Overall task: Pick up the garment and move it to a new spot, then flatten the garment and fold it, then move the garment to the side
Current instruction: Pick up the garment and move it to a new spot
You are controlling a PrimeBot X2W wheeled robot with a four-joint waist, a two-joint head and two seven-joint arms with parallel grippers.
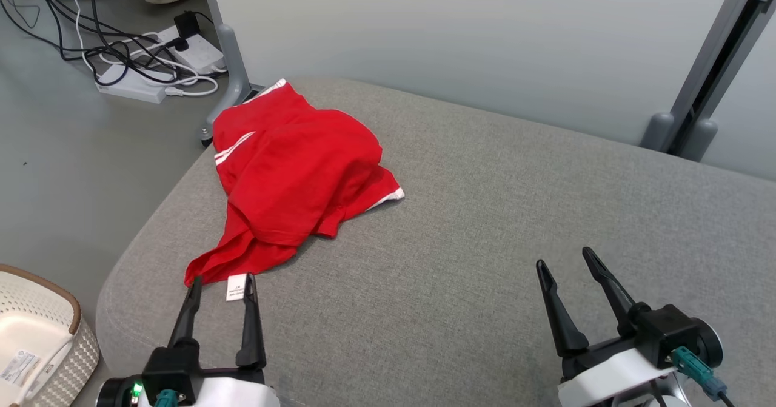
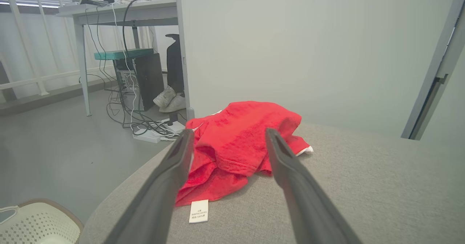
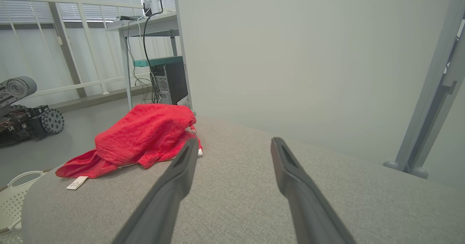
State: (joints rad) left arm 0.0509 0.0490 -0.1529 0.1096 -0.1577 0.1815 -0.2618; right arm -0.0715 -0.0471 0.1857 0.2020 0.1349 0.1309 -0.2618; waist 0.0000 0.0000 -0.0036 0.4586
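The left gripper [image 1: 222, 279] is being held released, fingertips [image 1: 248, 278] flanking a white care label [image 1: 236, 287] whose print cannot be read; the right gripper [image 1: 563, 258] is released too. The red garment [image 1: 291, 170] is lying crumpled on the grey cushion [image 1: 461, 225], long axis running from the label toward the partition [image 1: 454, 37]. Something pale [image 1: 24, 346] is lying in the white basket [image 1: 73, 352].

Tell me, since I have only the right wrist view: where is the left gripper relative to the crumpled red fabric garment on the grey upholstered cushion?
Observer: In the head view, the left gripper sits open at the crumpled red fabric garment's near hem.
Operator: Gripping it?
Observer: No; the small white care label shows between its spread fingers, unpinched.
Operator: Any markings on the garment?
Observer: Two white stripes run across its far left part.
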